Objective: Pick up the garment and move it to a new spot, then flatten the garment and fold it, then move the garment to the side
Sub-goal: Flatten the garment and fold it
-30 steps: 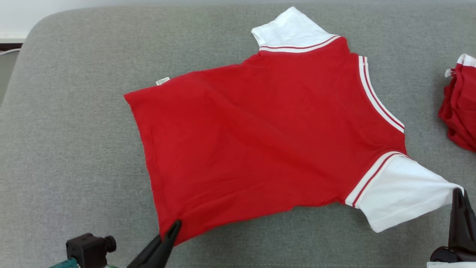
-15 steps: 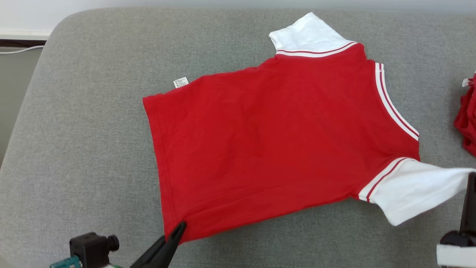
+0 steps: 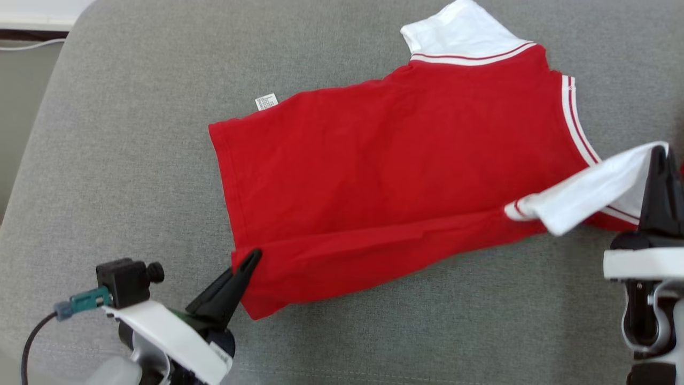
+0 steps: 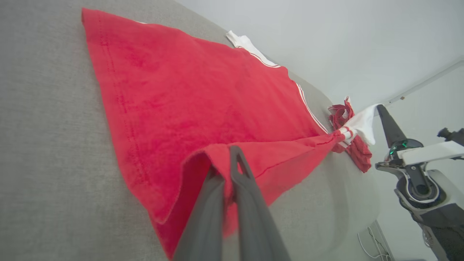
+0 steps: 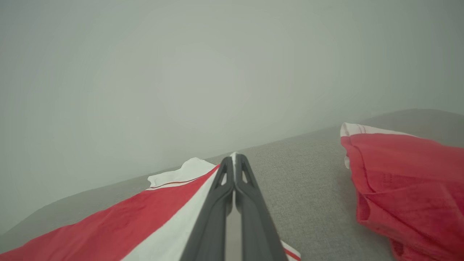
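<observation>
2 clenched grippers hold the garment's (image 3: 374, 160) near edge above the grey cushion (image 3: 107, 171): left gripper (image 3: 254, 255) clamped on the red hem corner (image 3: 262, 297), right gripper (image 3: 661, 153) on the white sleeve (image 3: 588, 195). Farther back its body lies flat; a crumpled red shirt (image 5: 406, 181) sits beyond the sleeve.

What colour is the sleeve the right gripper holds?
The short sleeve is white with a red stripe; the head view shows it best.
</observation>
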Robot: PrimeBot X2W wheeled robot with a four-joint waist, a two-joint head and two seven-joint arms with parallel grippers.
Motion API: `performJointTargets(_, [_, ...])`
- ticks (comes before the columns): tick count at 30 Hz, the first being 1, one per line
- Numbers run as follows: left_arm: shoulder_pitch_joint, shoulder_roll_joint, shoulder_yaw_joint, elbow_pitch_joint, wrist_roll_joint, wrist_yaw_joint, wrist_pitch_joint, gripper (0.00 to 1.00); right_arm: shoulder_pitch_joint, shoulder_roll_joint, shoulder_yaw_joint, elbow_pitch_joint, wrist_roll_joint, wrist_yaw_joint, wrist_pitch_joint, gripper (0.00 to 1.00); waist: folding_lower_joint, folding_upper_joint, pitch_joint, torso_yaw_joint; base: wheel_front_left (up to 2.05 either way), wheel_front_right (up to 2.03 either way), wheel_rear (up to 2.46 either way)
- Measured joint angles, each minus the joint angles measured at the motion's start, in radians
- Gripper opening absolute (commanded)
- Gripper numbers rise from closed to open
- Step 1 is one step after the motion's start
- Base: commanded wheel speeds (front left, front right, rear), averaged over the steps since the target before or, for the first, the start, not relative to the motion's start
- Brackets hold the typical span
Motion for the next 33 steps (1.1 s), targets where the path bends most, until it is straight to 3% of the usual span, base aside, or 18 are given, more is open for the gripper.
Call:
performJointTargets(11, [-0.190,-0.096,-0.013,0.217,-0.045,-0.082,0.014,0.00,-0.224,-0.056,0.015,0.189,-0.010,0.000,0.012,0.00,0.0000,0.0000,0.071,0.018,0.00,0.00,0.00])
performJointTargets(19, [-0.286,-0.131,-0.020,0.347,-0.036,-0.102,-0.021,0.00,-0.306,-0.077,0.060,0.319,-0.010,0.000,0.012,0.00,0.0000,0.0000,0.100,0.023,0.00,0.00,0.00])
performJointTargets(20, [-0.293,-0.137,-0.021,0.361,-0.029,-0.105,-0.031,0.00,-0.315,-0.077,0.064,0.333,-0.010,0.000,0.012,0.09,0.0000,0.0000,0.102,0.023,0.00,0.00,0.00])
performJointTargets(21, [-0.297,-0.140,-0.022,0.371,-0.026,-0.105,-0.037,0.00,-0.321,-0.078,0.069,0.345,-0.010,0.000,0.012,0.42,0.0000,0.0000,0.102,0.023,0.00,0.00,0.00])
performJointTargets(22, [-0.299,-0.144,-0.021,0.380,-0.027,-0.105,-0.049,0.01,-0.324,-0.080,0.073,0.351,-0.009,0.000,0.012,0.98,0.0000,0.0000,0.102,0.023,0.00,0.00,0.00])
performJointTargets(23, [-0.303,-0.147,-0.021,0.392,-0.021,-0.105,-0.063,0.45,-0.326,-0.081,0.079,0.359,-0.005,0.000,0.012,1.00,0.0000,0.0000,0.102,0.023,0.00,0.00,0.00])
performJointTargets(24, [-0.308,-0.147,-0.021,0.401,-0.011,-0.105,-0.072,0.45,-0.328,-0.083,0.085,0.371,0.000,0.000,0.012,1.00,0.0000,0.0000,0.101,0.022,0.00,0.00,0.00])
performJointTargets(25, [-0.311,-0.147,-0.022,0.407,-0.007,-0.105,-0.077,1.00,-0.328,-0.084,0.090,0.377,0.001,0.000,0.011,1.00,0.0000,0.0000,0.099,0.022,0.00,0.00,0.00])
performJointTargets(29, [-0.311,-0.146,-0.025,0.421,0.029,-0.101,-0.111,1.00,-0.327,-0.087,0.095,0.377,0.008,0.000,0.009,1.00,0.0000,0.0000,0.091,0.022,0.00,0.00,0.00])
performJointTargets(33, [-0.305,-0.143,-0.033,0.415,0.063,-0.071,-0.139,1.00,-0.306,-0.092,0.101,0.357,0.013,0.000,0.008,1.00,0.0000,0.0000,0.075,0.021,0.00,0.00,0.00])
